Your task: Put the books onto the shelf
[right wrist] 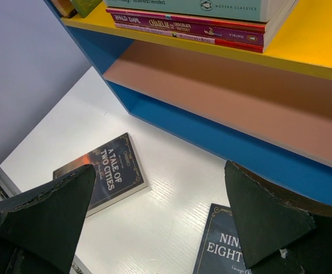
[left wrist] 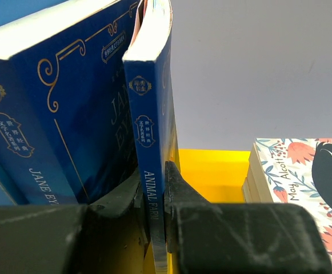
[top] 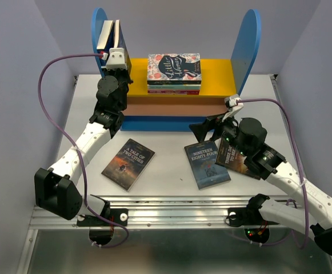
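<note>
Animal Farm (left wrist: 151, 114) is being pinched at its lower spine by the left gripper (left wrist: 154, 194), jaws nearly closed on the thin book. It is being held upright at the left end of the shelf (top: 248, 40), above the yellow board (left wrist: 211, 165) and tight beside Jane Eyre (left wrist: 68, 120). Jane Eyre is being propped, tilted, toward the left panel (top: 99, 25). Whether Animal Farm's bottom edge is being borne by the board cannot be told.

Step judged: the book is being placed. Done well, it is being lowered until seated, then pressed flat to Jane Eyre. After that the jaws are being opened slowly and drawn straight back. With a sideways pull, both books risk being toppled. The floral stack (top: 174, 71) is well apart.

The right gripper (right wrist: 160, 177) is being held wide open, empty, above the table (top: 166, 165). Tale (top: 128, 162), 1984 (top: 207, 164) and Three Days (top: 234, 157) are lying flat there, not yet shelved.
</note>
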Robot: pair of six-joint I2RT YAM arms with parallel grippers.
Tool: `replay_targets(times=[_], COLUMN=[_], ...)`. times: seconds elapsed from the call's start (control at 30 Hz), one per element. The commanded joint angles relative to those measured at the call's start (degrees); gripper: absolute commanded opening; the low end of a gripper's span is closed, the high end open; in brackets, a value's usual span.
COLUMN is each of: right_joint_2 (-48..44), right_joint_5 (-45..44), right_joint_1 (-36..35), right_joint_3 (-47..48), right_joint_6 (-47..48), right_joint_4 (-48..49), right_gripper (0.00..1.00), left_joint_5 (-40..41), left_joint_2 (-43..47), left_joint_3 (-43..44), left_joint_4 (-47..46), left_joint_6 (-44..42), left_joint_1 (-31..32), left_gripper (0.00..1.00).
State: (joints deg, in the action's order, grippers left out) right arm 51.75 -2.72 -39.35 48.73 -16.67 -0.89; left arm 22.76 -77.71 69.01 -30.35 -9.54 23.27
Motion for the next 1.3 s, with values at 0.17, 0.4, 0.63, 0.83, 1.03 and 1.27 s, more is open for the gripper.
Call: replay_targets(times=[0.17, 0.4, 0.63, 0.83, 1.03, 1.27], right_joint_2=[0.3, 0.5, 0.5, 0.5, 0.8, 1.2], right_joint_5=[1.0, 1.8, 2.2, 4.3, 5.1, 6.3], right_joint_1=[0.0, 0.0, 0.0, 0.0, 0.0, 0.0], right_joint_3=[0.1, 0.1, 0.1, 0.1, 0.0, 0.1], right_joint_6=[0.1, 0.1, 0.0, -0.1, -0.1, -0.2], right_joint_4=[1.7, 1.6, 1.4, 1.4, 1.4, 1.5], right_gripper=[1.00, 1.00, 1.00, 1.00, 1.00, 1.00], left_joint_5=[3.3, 3.0, 2.2, 1.4, -0.4, -1.5], left_joint_2=[1.9, 1.9, 3.0, 4.6, 5.8, 7.6], left_joint_3=[1.5, 1.0, 0.6, 0.2, 0.3, 0.0], left_joint_4=[0.4, 0.5, 0.6, 0.6, 0.8, 0.8], left_joint_6=[-1.4, -0.1, 1.4, 3.3, 5.3, 6.4], left_joint_1=[-0.4, -0.5, -0.4, -0.5, -0.5, -0.4], left_gripper=[0.23, 0.36, 0.44, 0.46, 0.50, 0.54])
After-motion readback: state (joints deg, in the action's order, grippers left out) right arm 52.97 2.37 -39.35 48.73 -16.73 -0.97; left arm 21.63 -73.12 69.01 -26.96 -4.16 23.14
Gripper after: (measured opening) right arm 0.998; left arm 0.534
